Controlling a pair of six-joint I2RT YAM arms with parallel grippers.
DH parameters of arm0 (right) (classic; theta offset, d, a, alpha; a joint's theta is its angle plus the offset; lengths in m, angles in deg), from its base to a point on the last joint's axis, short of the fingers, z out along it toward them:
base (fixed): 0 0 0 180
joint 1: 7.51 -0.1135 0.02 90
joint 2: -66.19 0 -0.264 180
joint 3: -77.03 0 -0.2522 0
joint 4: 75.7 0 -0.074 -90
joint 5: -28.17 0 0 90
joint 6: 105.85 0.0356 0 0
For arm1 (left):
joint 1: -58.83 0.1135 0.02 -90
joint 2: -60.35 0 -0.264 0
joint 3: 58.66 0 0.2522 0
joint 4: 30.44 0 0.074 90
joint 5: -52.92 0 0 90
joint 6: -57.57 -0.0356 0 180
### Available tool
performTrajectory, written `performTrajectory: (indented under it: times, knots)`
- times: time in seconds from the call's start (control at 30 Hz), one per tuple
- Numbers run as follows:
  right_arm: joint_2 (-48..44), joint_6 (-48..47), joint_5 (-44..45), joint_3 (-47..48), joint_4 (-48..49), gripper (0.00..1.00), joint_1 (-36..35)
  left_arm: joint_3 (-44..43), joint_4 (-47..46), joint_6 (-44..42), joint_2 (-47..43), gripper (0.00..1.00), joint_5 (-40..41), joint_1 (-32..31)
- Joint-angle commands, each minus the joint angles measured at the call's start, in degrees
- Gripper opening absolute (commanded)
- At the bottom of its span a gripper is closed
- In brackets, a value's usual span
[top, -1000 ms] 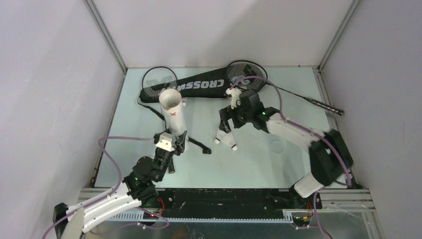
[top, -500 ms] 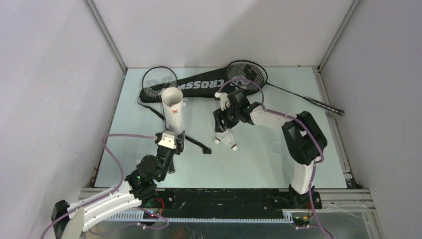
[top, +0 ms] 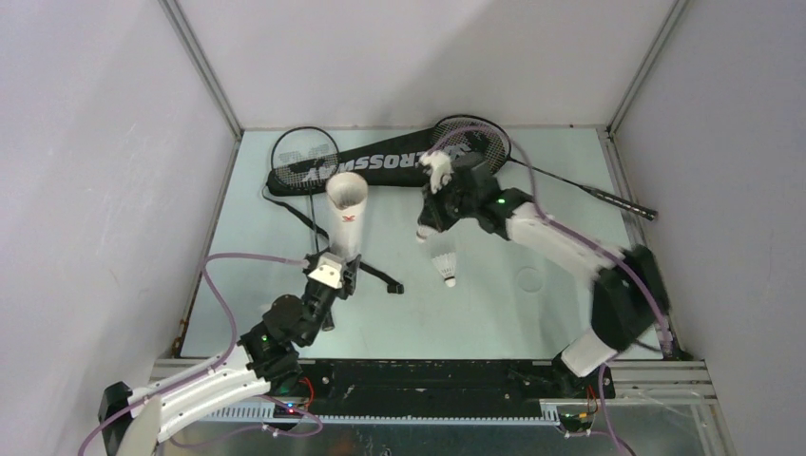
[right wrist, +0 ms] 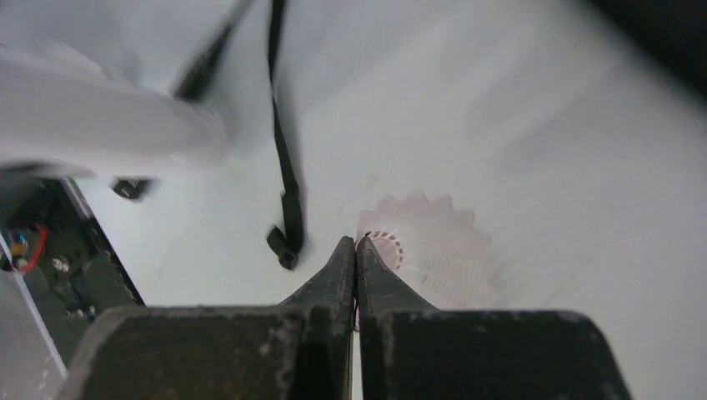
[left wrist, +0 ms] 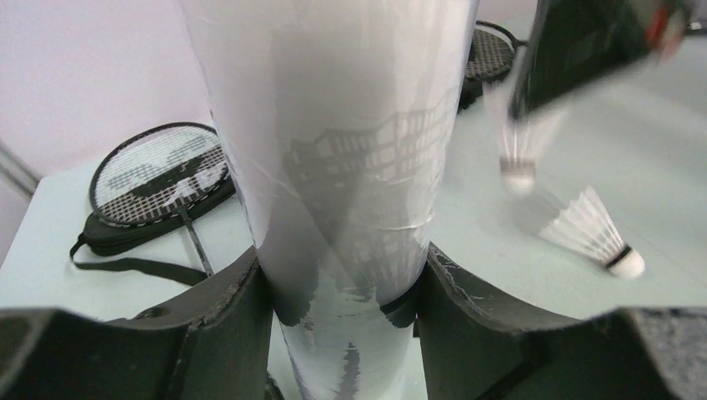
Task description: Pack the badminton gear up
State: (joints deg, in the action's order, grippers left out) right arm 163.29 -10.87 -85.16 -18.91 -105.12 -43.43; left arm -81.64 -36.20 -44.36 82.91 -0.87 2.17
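Shuttlecock tube [top: 344, 217]: white with a red logo, standing on end or nearly so at the left middle of the pale green table [top: 532, 313], open mouth up. Clamped low on its body between both fingers of the left gripper [left wrist: 343, 287]. Right gripper [top: 430, 226]: hanging above the table to the right of the tube, fingers pressed together on the feather rim of a held shuttlecock [left wrist: 518, 154], cork down, blurred. Second shuttlecock [top: 445, 267]: lying on its side just in front of that gripper. CROSSWAY racket bag [top: 390, 163]: flat along the back edge, one racket [top: 304, 157] head on its left end, other racket [top: 473, 141] at its right end with handle pointing right, strap [top: 371, 274] trailing toward the tube's base
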Motion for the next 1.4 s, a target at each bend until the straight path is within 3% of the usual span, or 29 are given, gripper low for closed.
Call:
performTrajectory:
  times: [0.0, 0.2, 0.37, 1.03, 1.37]
  knots:
    - [-18.1, -4.2, 9.7, 2.4, 4.1, 0.00, -1.4, -4.5, 2.1, -4.0, 1.5, 0.00, -10.8, -0.3]
    - [-37.7, -6.6, 19.1, -2.2, 6.1, 0.00, -6.5, -10.6, 8.3, -7.0, 7.5, 0.00, -18.4, -0.3]
    - [-46.0, -5.2, 15.5, -3.6, 3.5, 0.01, -8.4, -13.2, 12.7, -8.7, 11.0, 0.00, -25.7, -0.3]
    - [-46.7, 3.8, 5.1, -3.6, -4.4, 0.00, -12.5, -15.7, 14.8, -10.0, 14.7, 0.00, -29.5, -0.4]
    - [-45.5, 5.9, 8.2, -3.7, -6.1, 0.00, -14.6, -15.0, 14.8, -11.3, 15.9, 0.00, -28.4, -0.4]
